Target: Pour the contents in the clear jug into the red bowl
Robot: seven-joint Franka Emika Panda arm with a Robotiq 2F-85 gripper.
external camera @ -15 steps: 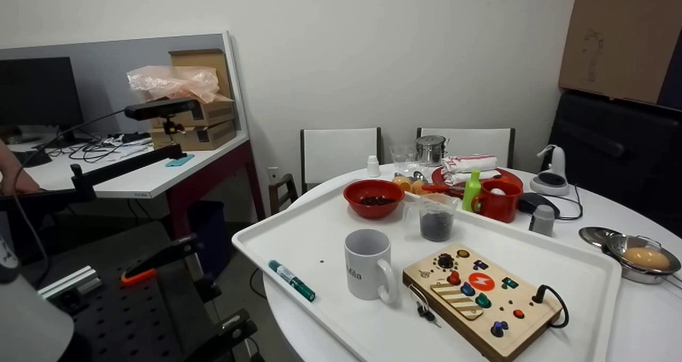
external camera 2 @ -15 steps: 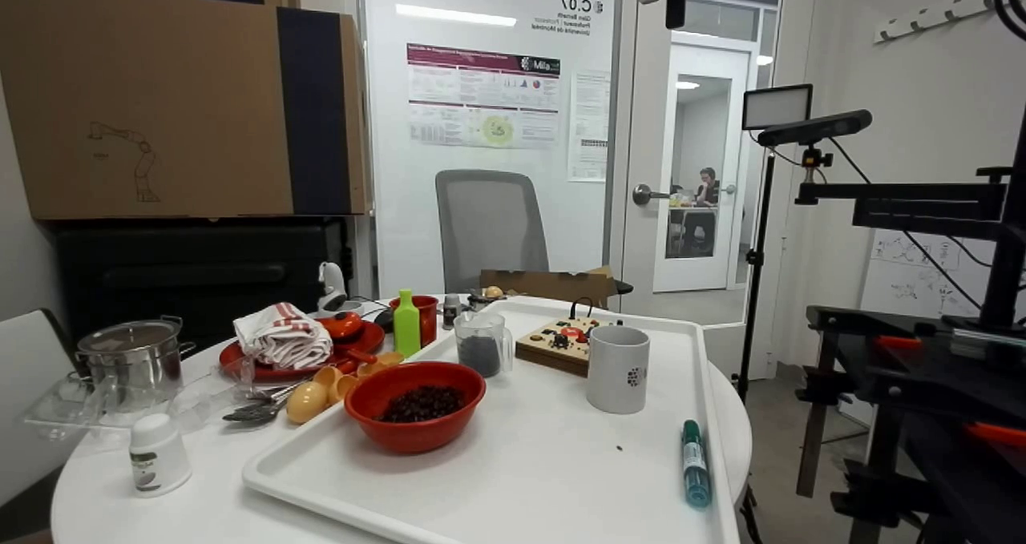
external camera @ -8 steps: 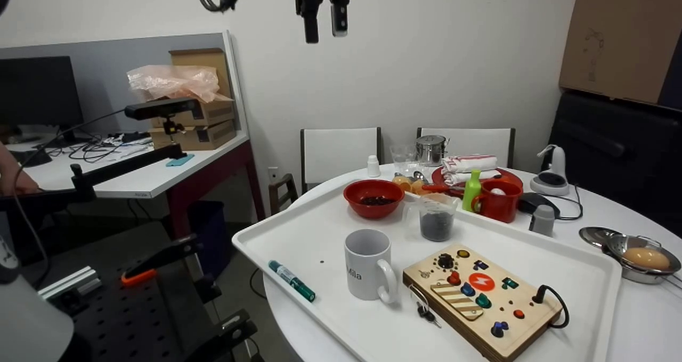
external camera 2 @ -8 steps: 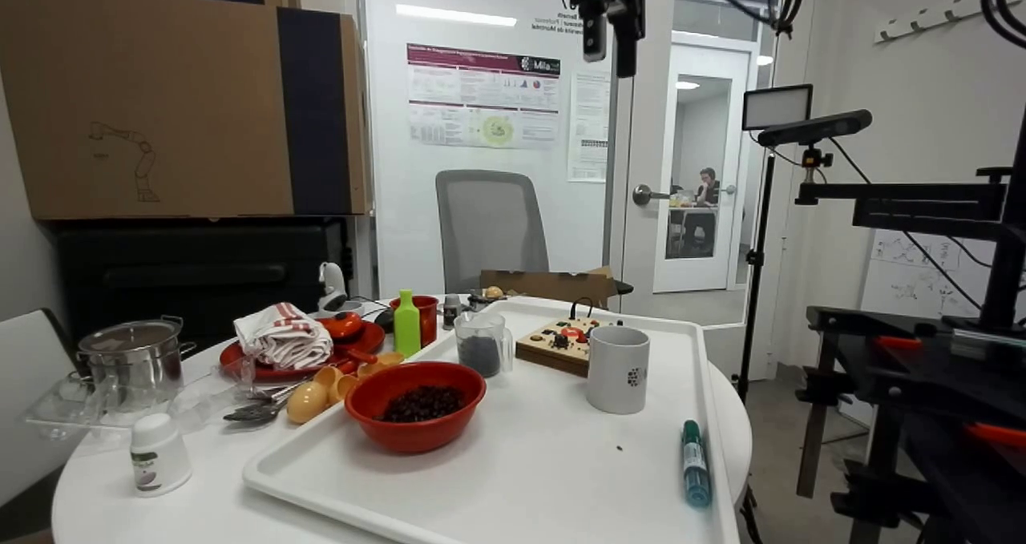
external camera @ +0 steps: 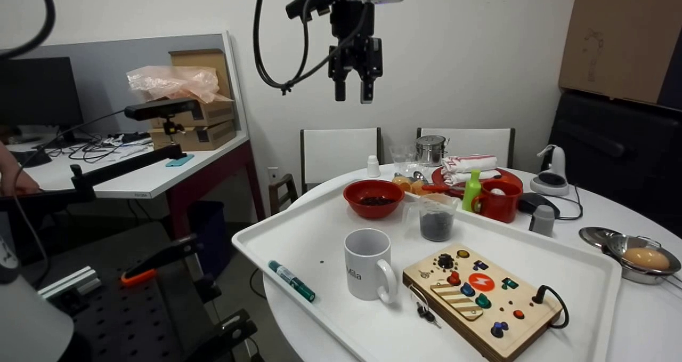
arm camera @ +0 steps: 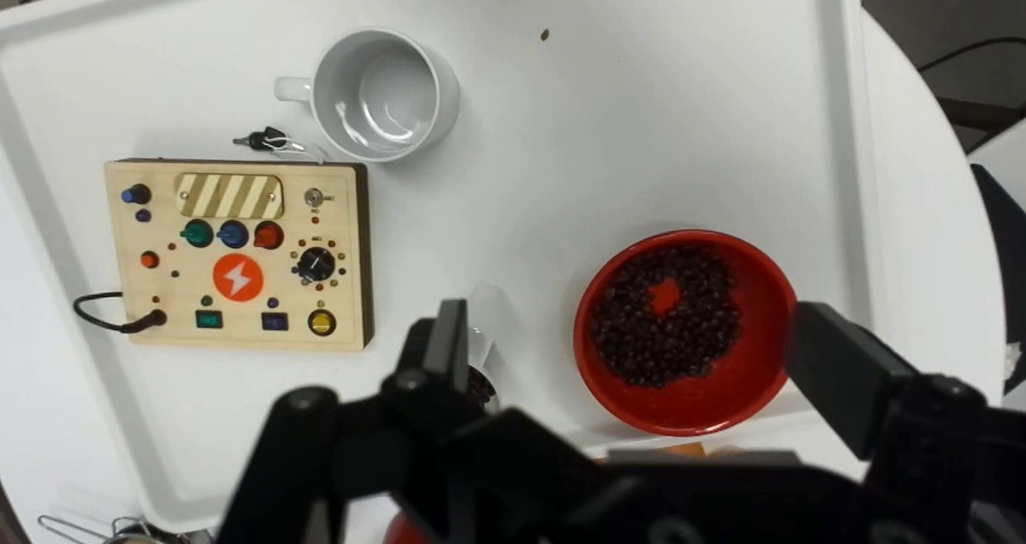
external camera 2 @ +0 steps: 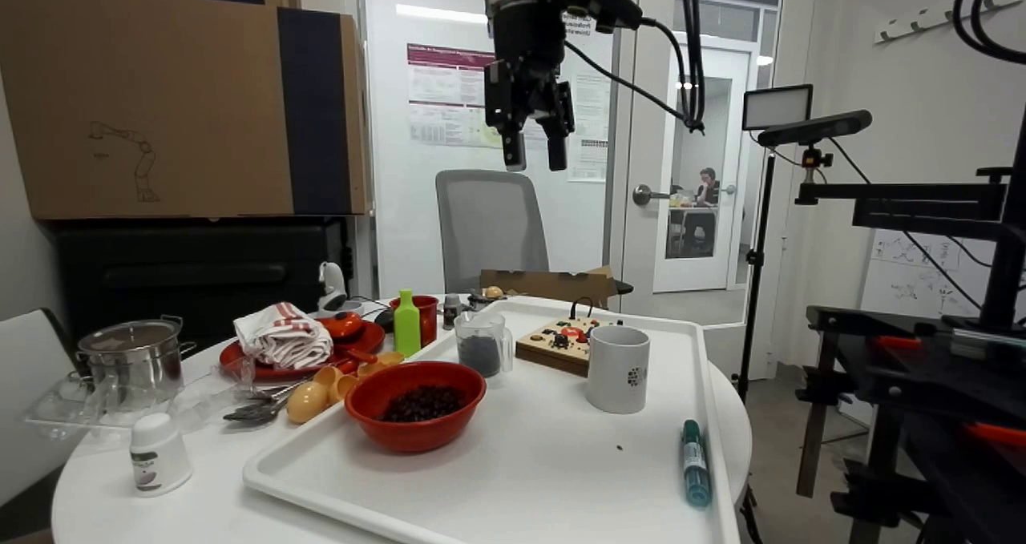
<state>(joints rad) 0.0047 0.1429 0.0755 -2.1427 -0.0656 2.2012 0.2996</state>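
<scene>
Okay, gripper (external camera: 353, 96) hung midair, fingers (arm camera: 838, 376) spread wide. Jug (external camera 2: 481, 350) and bowl (external camera 2: 413, 438) sat on tray (external camera 2: 553, 488), both well below it.

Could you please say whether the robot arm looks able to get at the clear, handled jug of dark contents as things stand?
Probably yes: the open, black two-fingered gripper hangs empty above the white tray, and nothing covers the jug; the round red bowl nearby stands apart from it.
</scene>
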